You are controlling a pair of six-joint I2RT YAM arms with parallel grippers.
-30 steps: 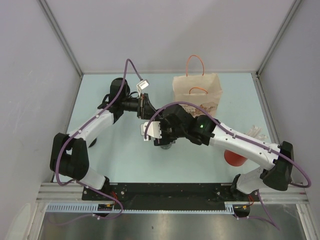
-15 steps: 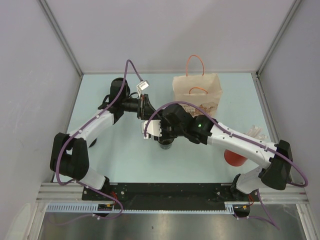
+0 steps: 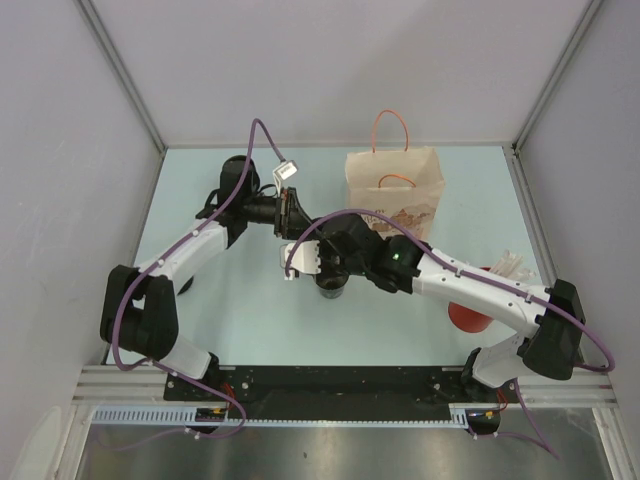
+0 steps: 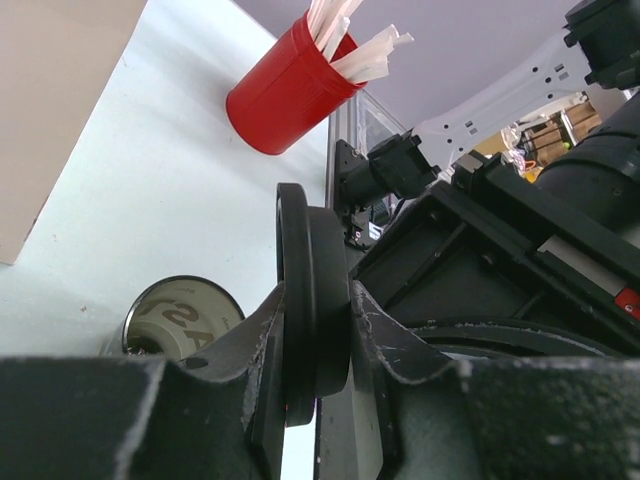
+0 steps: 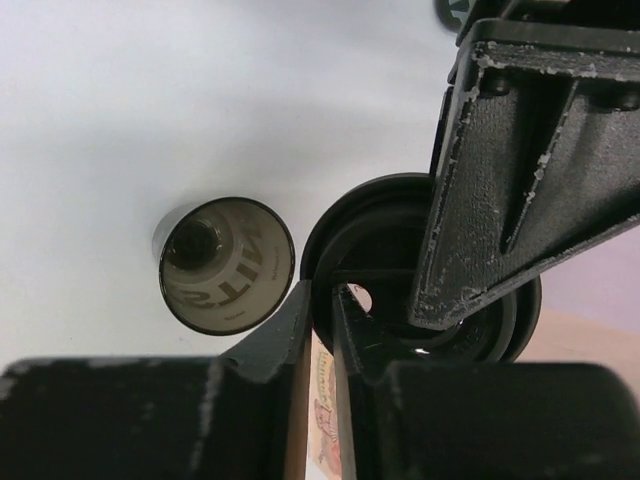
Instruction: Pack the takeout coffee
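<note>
Left gripper [image 4: 315, 312], right gripper [image 5: 320, 297] pinch lid [image 4: 300, 235] — cup [image 5: 228, 265] near; uncapped.

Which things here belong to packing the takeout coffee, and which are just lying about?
Job in hand:
open coffee cup
black lid
paper bag

Lying about, probably:
red cup
white straws in it

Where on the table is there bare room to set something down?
Bare: the near-left table, between the left arm and the cup; also the far right, beside the bag. Crowded: the middle, where the left gripper and right gripper meet at the lid.
</note>
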